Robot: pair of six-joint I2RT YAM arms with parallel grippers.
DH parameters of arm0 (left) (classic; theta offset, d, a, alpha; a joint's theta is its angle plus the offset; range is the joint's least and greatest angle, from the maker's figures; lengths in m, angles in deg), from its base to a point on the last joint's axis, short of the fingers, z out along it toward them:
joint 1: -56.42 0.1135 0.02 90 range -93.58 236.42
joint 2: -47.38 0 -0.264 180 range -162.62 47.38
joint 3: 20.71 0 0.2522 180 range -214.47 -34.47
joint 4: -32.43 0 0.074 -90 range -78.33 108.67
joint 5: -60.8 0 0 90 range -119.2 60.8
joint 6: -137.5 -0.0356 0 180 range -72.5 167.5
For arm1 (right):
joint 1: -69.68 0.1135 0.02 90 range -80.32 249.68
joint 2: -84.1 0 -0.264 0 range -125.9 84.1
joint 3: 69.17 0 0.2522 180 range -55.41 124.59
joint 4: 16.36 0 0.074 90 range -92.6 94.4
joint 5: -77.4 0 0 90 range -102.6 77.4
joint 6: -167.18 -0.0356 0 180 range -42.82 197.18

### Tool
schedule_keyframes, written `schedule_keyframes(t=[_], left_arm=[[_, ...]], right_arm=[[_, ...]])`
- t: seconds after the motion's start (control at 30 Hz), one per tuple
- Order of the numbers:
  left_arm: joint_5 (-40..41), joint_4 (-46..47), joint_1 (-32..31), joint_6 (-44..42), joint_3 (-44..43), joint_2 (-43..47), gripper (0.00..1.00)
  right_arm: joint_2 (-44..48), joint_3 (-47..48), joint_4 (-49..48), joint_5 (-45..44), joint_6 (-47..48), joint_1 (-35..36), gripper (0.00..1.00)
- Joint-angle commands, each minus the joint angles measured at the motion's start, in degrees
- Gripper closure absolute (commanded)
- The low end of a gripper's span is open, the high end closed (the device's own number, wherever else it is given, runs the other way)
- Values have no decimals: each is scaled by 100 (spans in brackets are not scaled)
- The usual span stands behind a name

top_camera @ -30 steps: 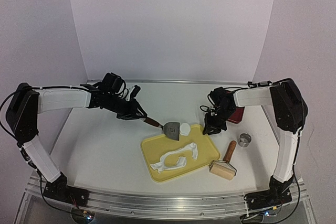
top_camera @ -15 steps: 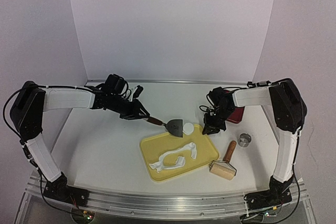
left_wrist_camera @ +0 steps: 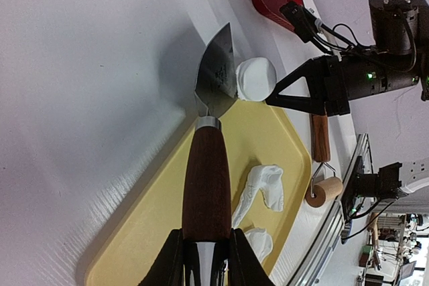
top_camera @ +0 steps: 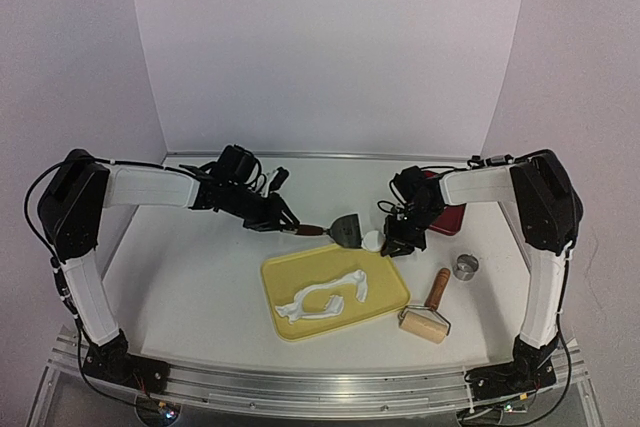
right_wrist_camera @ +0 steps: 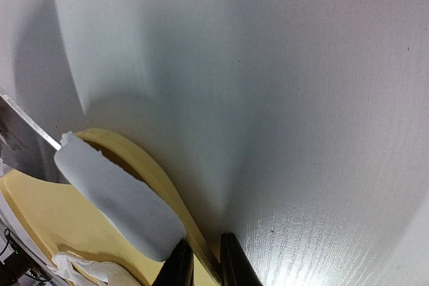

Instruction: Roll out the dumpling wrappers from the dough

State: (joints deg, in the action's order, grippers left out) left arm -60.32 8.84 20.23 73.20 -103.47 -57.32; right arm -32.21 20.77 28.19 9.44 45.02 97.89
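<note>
1. The ragged dough (top_camera: 325,299) strip lies in the yellow tray (top_camera: 290,277) on the bench (top_camera: 190,267).
2. Our right fingers (right_wrist_camera: 181,269) pinch the tray's far rim; the round wrapper (right_wrist_camera: 117,199) sits just beside them, over that rim.
3. Our left fingers (left_wrist_camera: 171,262) clamp the spatula (left_wrist_camera: 206,179) handle; its blade touches the wrapper, whose underside we cannot see.

One each: tray (top_camera: 300,277), scraper (top_camera: 347,230), roller (top_camera: 425,324), ring cutter (top_camera: 465,266), round wrapper (top_camera: 373,240), dough strip (top_camera: 352,280).

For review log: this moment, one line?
left fingers shut on scraper | wrapper at blade edge | right fingers shut on tray rim | dough strip on tray
</note>
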Motion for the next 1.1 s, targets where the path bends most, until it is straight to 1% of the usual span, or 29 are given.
schedule_keyframes(t=[0.0,0.2,0.4,0.57,0.63,0.77,0.93,1.07], left_arm=[[467,-541,-31,147,-436,126,100],[195,-994,-29,657,-482,280,100],[249,-1412,-4,774,-676,342,100],[23,-1427,-2,789,-871,45,100],[29,-1403,-3,787,-938,-46,100],[58,-1465,-2,770,-1051,-212,100],[-55,-1458,-2,731,-1137,-384,100],[-46,-1560,-2,666,-1272,-467,100]], right_arm=[[-199,-46,-59,-161,-323,96,86],[-239,-19,-23,-250,-341,95,86],[-314,90,25,-350,-322,92,84],[-227,192,72,-375,-111,91,74],[-70,195,91,-353,31,89,68],[280,111,163,-291,227,2,59],[602,-46,164,-145,285,-156,56],[695,134,164,-92,381,-172,56]])
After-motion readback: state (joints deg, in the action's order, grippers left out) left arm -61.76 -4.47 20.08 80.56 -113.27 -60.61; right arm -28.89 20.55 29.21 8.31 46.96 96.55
